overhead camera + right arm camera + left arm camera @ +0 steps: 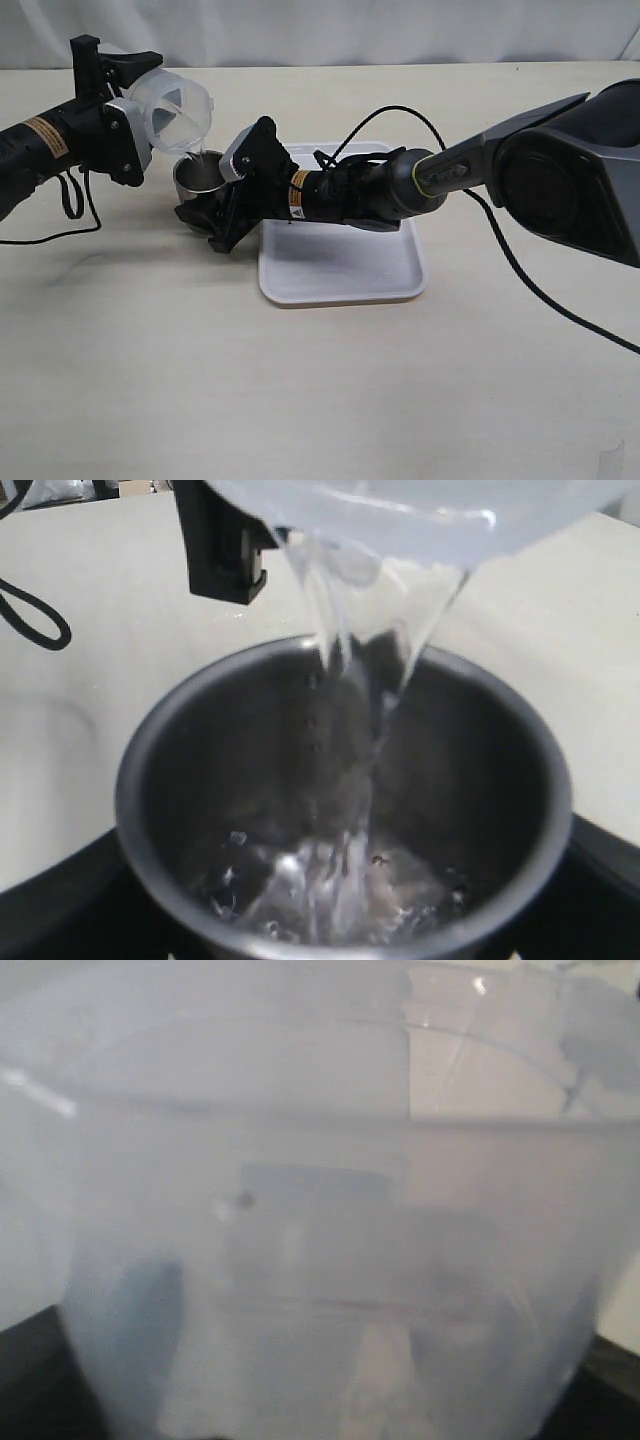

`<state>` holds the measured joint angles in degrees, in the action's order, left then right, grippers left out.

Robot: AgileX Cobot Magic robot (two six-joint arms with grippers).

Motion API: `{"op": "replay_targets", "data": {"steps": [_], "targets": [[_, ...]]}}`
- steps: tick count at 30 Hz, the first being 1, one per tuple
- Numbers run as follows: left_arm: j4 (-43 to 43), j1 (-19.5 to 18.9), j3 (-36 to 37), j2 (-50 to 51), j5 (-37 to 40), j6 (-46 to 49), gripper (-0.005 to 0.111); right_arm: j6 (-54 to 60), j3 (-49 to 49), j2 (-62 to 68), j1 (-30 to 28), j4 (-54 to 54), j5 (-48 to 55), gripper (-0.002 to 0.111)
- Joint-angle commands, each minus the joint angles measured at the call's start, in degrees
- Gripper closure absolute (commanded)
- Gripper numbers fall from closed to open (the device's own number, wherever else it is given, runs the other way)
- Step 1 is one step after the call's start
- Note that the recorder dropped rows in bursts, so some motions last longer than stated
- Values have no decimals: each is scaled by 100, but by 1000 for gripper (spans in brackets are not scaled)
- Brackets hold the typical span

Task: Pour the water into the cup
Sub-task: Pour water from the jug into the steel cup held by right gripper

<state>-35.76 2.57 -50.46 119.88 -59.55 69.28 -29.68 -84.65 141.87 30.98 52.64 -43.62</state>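
container (320, 1260), clamped in left gripper (138, 112) upper left, pours water (340, 690) into cup (215, 765) gripped by right gripper (207, 197); over-tilting could splash past rim.

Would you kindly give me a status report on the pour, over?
Left gripper shut on tilted transparent plastic container. Right gripper shut on short brushed-steel cup. Clear water streaming into cup. Nothing obstructing.

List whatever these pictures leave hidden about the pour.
1. How the left tool grips: the blurred transparent container fills the left wrist view.
2. How much water is left in the container: too small in the exterior view, blurred in the left wrist view.
3. Whether the cup rests on the table: its base is cut off by the right wrist view's edge and hidden by the right tool in the exterior view.
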Motion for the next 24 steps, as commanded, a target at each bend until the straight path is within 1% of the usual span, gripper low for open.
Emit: {"op": "replay_targets", "data": {"steps": [1, 16, 24], "targets": [[85, 14, -62, -37, -248, 48, 107, -9, 24, 22, -34, 79, 284, 104], [85, 14, -62, -37, -248, 403, 107, -9, 24, 22, -34, 79, 284, 104], [95, 14, -62, -37, -454, 431, 107, -9, 24, 22, -34, 79, 284, 104]]}}
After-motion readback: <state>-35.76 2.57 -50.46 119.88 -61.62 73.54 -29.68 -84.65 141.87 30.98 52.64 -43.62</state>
